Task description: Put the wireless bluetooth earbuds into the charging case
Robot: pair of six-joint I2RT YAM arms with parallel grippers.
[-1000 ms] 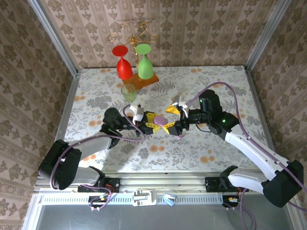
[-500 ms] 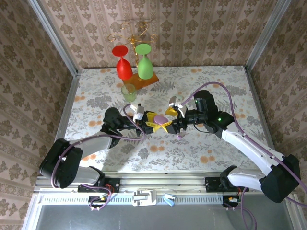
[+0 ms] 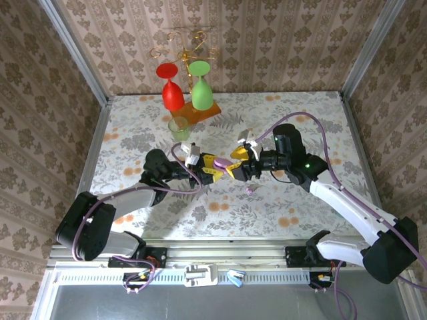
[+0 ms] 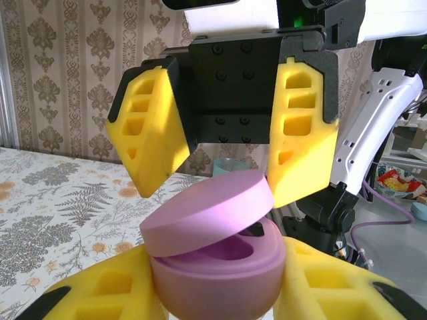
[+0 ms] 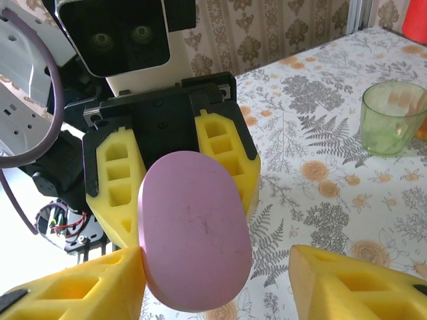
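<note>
Lilac-purple oval charging case (image 4: 213, 280), held off the floral-patterned desk (image 3: 300, 120) near its middle, lower shell clamped between the yellow pads (image 4: 100, 293) of the left claw (image 3: 212, 169), jaws closed tight on it. Lid (image 4: 207, 213) of the same purple, raised part-way and tilted, with a dark gap under its edge in the left wrist view and its flat outer face turned toward the right wrist camera. Right claw (image 3: 235, 168), facing the left one from the right, jaws part-way open and straddling the lid; one yellow finger (image 5: 73, 290) against the lid's rim, the other standing clear of it, no firm hold on anything. Lilac earbud (image 3: 250, 190), a tiny pebble lying on the desk just to the near side of the right claw, apart from the case. Small green cup (image 3: 178, 127), translucent, upright on the desk, to the far left of the two claws. Red glass (image 3: 172, 90) and green glass (image 3: 201, 90), side by side at the far edge, bowls downward, beneath a gold wire rack (image 3: 187, 40) and over an orange base (image 3: 198, 113). Purple cables looping along both arms. Brown patterned wall panels (image 3: 280, 40) on the left, far and right sides of the desk.
</note>
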